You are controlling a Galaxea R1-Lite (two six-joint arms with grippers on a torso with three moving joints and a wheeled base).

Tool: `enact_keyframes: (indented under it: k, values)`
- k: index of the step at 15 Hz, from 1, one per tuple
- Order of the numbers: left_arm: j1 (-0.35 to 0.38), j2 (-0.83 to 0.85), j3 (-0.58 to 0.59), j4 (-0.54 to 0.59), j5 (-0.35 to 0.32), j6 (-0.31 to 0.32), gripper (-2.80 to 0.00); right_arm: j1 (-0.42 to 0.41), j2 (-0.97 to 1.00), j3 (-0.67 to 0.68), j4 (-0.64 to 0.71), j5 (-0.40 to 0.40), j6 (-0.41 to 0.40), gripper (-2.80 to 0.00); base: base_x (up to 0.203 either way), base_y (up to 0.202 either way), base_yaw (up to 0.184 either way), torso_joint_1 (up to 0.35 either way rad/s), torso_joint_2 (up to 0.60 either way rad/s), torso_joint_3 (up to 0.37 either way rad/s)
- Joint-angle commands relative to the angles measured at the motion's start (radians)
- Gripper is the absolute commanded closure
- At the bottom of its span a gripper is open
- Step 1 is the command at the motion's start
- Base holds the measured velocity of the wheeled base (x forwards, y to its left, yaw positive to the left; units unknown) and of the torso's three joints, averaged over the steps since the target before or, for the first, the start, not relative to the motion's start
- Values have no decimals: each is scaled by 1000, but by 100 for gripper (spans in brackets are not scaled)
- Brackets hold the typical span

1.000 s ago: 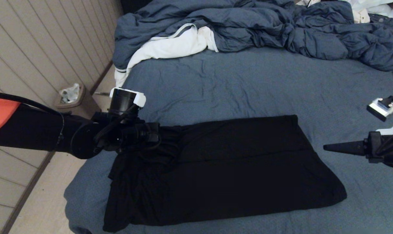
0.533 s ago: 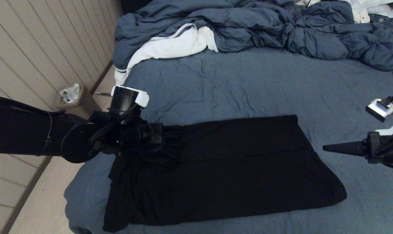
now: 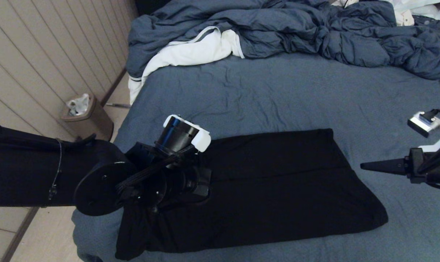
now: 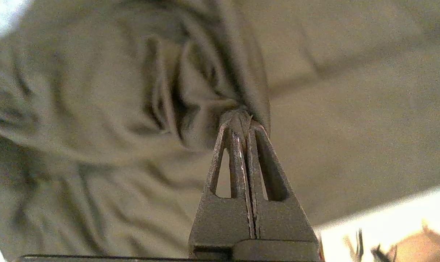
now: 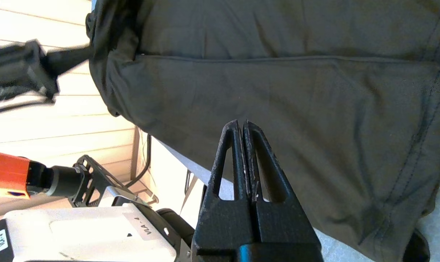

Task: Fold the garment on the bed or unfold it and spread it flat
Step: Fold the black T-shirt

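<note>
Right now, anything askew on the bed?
Yes. The garment lies flat except its left end, bunched where the left tool pinches it. The right tool hangs shut, holding nothing. A crumpled duvet is heaped behind.

We see garment (image 3: 278,189): large black T-shirt, plain side up, folded into long band lying across near part of bed (image 3: 278,98). Our left end bunched and wrinkled near bed's left edge; rest lies flat and smooth. Bed: wide, blue-grey sheet, lightly creased, far larger than shirt.
</note>
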Motion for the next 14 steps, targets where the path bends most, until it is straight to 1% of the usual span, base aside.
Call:
enact_keyframes:
  k: [1,5,6,7,9,10,11,13,14]
  values:
    - [-35,-9,-54,62,2,0,0,-2,13,-2,1,6,-2,0,0,0,0,0,0,0]
    - [-43,-27,-212,227,0,8,0,-2,40,-5,0,6,-2,0,0,0,0,0,0,0]
    - [-31,-32,-261,273,-3,24,0,-2,40,-5,0,6,-3,0,0,0,0,0,0,0]
    - [0,-34,-300,320,-6,65,0,-1,40,-5,0,6,-8,0,0,0,0,0,0,0]
    - [35,-40,-351,386,-18,162,0,-2,40,-5,0,6,-10,0,0,0,0,0,0,0]
    - [47,-41,-376,435,-34,193,0,-2,40,-5,0,6,-10,0,0,0,0,0,0,0]
    - [56,-42,-398,485,-53,209,0,-2,40,-4,0,6,-10,0,0,0,0,0,0,0]
    - [76,-39,-458,625,-130,228,0,0,40,-3,0,6,-10,0,0,0,0,0,0,0]
    - [90,-35,-491,683,-163,252,0,0,40,-3,0,6,-10,0,0,0,0,0,0,0]
